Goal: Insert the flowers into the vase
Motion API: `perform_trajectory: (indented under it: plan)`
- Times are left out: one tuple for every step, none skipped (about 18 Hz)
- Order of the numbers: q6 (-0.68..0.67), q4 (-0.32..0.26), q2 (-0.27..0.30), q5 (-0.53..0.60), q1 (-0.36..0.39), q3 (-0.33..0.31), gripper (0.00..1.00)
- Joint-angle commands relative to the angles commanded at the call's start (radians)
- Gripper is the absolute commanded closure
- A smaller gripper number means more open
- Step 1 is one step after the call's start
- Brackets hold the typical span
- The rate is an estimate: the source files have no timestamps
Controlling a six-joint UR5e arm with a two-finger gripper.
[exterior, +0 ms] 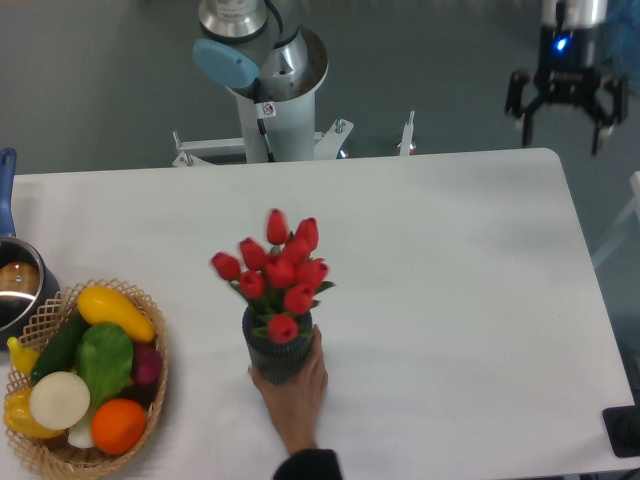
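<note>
The flowers (277, 270), red tulip buds with green leaves, stand in the vase (277, 353), a small dark ribbed cylinder near the front middle of the white table (450, 300). A person's hand (296, 392) reaches in from the front edge and holds the vase's base. My gripper (566, 108) hangs open and empty above the table's far right corner, far from the vase, fingers pointing down.
A wicker basket (150, 330) of vegetables sits at the front left. A metal pot (15, 290) with a blue handle stands at the left edge. The robot's base column (270, 90) rises behind the table's far edge.
</note>
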Motion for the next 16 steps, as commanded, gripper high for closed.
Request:
perform_trajectory:
  plan:
    - [0.050,-0.029,0.003,0.023,0.014,0.012,0.00]
    - [0.103,-0.058,0.003,0.058,0.029,0.025,0.00]
    - [0.155,-0.080,0.003,0.096,0.035,0.038,0.00]
    - [0.199,-0.092,0.003,0.121,0.042,0.049,0.00]
    - [0.227,-0.106,0.003,0.132,0.045,0.061,0.00]
    - [0.243,-0.129,0.003,0.137,0.052,0.072,0.00]
    - [0.261,-0.153,0.002,0.149,0.061,0.084,0.00]
    - [0.288,-0.172,0.000,0.169,0.069,0.094,0.00]
    - [0.333,-0.177,0.000,0.198,0.074,0.095,0.00]
    - [0.379,-0.178,0.000,0.219,0.080,0.097,0.00]
    - [0.405,-0.178,0.000,0.227,0.088,0.095,0.00]
    - [0.411,-0.180,0.000,0.227,0.091,0.091,0.00]
    - [0.411,-0.180,0.000,0.226,0.091,0.091,0.00]
    - [0.411,-0.178,0.000,0.226,0.091,0.091,0.00]
    - [0.408,-0.178,0.000,0.224,0.091,0.089,0.00]
    - [0.407,-0.178,0.000,0.221,0.091,0.089,0.00]
